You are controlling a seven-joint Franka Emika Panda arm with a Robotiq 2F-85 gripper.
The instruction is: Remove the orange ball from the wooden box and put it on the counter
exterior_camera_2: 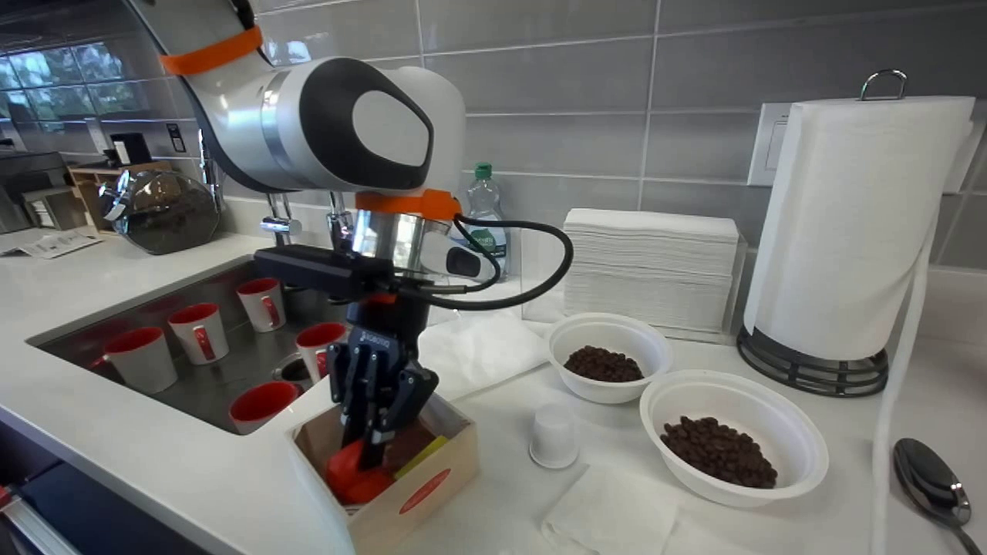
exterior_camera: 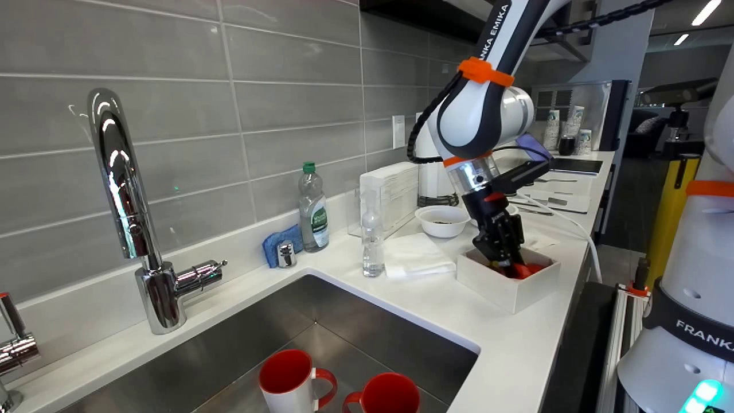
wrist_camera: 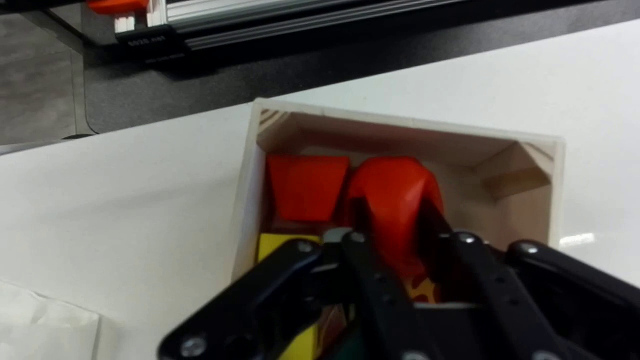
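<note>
Progress, as judged: grasping stage. Done, by appearance: reach over the low walls of the shallow rectangular box of pale cream wood (exterior_camera: pixel 487 284), and grip by the black, jointed, metal-looking jaws. State of jaws: drawn together, pinching the small, rounded, orange-red ball (wrist_camera: pixel 392 192) of uncertain material, one dark tip to each side; firmness of hold not readable. Left to do: lift clear of the rim, carry beyond the walls, set down on the long, smooth, white tabletop (exterior_camera: pixel 436 301) of unidentified material, release. Location of ball: inside the box, not raised clear of it, just beside a flat-faced red block (wrist_camera: pixel 309 187) and near a straight-edged yellow block (wrist_camera: pixel 280 242), material of both unconfirmed. Location of box: on the tabletop, past a corner of the rectangular stainless-steel sink (exterior_camera: pixel 395 338). Appearance of ball: strong orange-red, rounded at the outer end, paler and slightly creased or faceted across the middle, narrower between the tips; perhaps soft, as a judgement. Lower part hidden; fine surface lost to blur. In both exterior views, only a red patch beneath the jaws.
</note>
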